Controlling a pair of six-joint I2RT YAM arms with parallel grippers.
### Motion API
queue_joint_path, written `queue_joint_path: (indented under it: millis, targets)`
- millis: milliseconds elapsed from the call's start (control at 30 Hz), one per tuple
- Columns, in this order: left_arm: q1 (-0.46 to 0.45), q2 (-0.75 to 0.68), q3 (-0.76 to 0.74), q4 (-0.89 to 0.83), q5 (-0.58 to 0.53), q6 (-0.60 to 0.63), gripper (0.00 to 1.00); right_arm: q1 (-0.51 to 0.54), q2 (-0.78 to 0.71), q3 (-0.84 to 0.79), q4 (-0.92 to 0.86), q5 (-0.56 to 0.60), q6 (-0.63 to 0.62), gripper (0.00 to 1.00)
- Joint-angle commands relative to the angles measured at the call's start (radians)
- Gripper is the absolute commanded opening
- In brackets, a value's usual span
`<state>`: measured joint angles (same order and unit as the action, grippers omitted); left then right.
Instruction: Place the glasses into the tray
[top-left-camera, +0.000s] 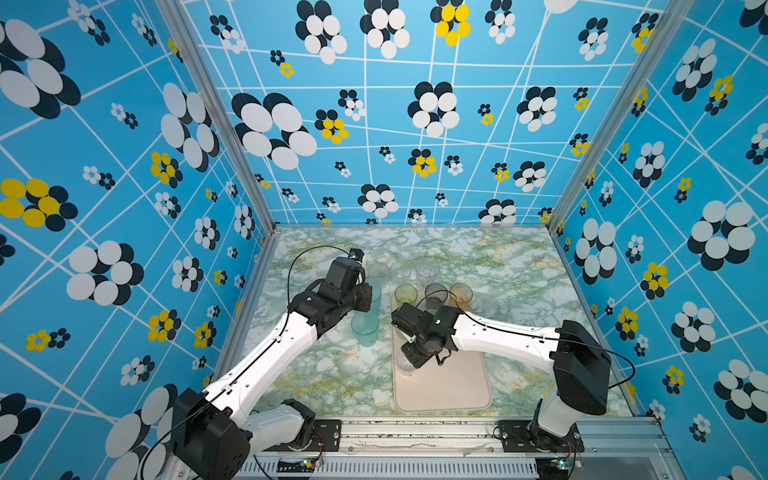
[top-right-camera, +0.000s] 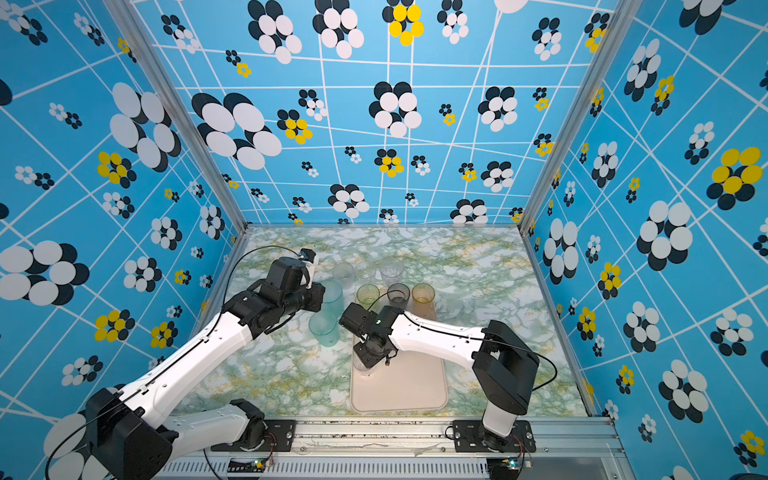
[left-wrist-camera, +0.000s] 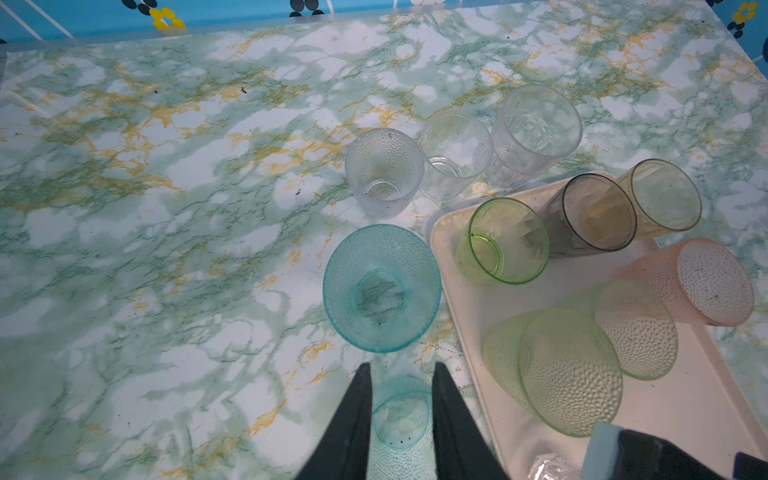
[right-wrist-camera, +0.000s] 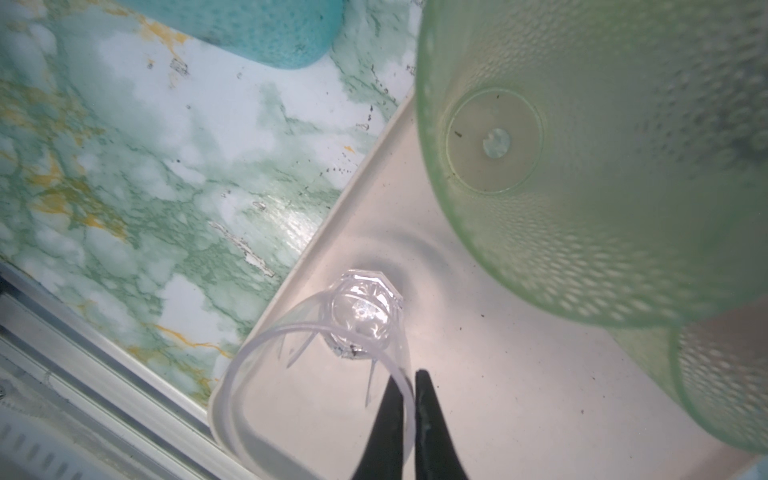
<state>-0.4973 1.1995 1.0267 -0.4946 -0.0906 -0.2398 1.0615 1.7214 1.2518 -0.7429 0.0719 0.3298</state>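
Note:
My left gripper (left-wrist-camera: 401, 365) is part open above a teal dimpled glass (left-wrist-camera: 401, 419), which stands on the marble table just left of the tray (top-left-camera: 449, 386) and shows in a top view too (top-left-camera: 365, 330). A second teal glass (left-wrist-camera: 381, 286) stands upright beyond it. My right gripper (right-wrist-camera: 408, 374) is shut on the rim of a clear faceted glass (right-wrist-camera: 361, 309). That glass rests on the tray floor (right-wrist-camera: 498, 374) by the tray's left edge. A green (top-left-camera: 405, 295), a grey (top-left-camera: 436, 293) and an amber glass (top-left-camera: 460, 293) line the tray's far end.
Three clear glasses (left-wrist-camera: 384, 172) stand on the table past the tray's far-left corner. Two dimpled green glasses (left-wrist-camera: 569, 370) and a pink one (left-wrist-camera: 698, 282) sit mid-tray, under the right arm in both top views. Patterned walls close three sides. A metal rail (top-left-camera: 415, 432) runs along the front.

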Motion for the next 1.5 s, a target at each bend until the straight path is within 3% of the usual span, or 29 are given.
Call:
queue_joint_path:
  millis: [0, 800, 1467]
  targets:
    - [0.007, -0.023, -0.007, -0.021, 0.002, 0.009, 0.28, -0.003, 0.015, 0.016, 0.002, -0.021, 0.005, 0.08]
    - [0.016, -0.042, -0.022, -0.027, 0.0, 0.011, 0.28, -0.042, 0.035, 0.028, 0.034, -0.01, 0.022, 0.09]
    - [0.028, -0.057, -0.03, -0.039, -0.003, 0.013, 0.28, -0.045, -0.009, 0.024, 0.037, -0.014, 0.023, 0.21]
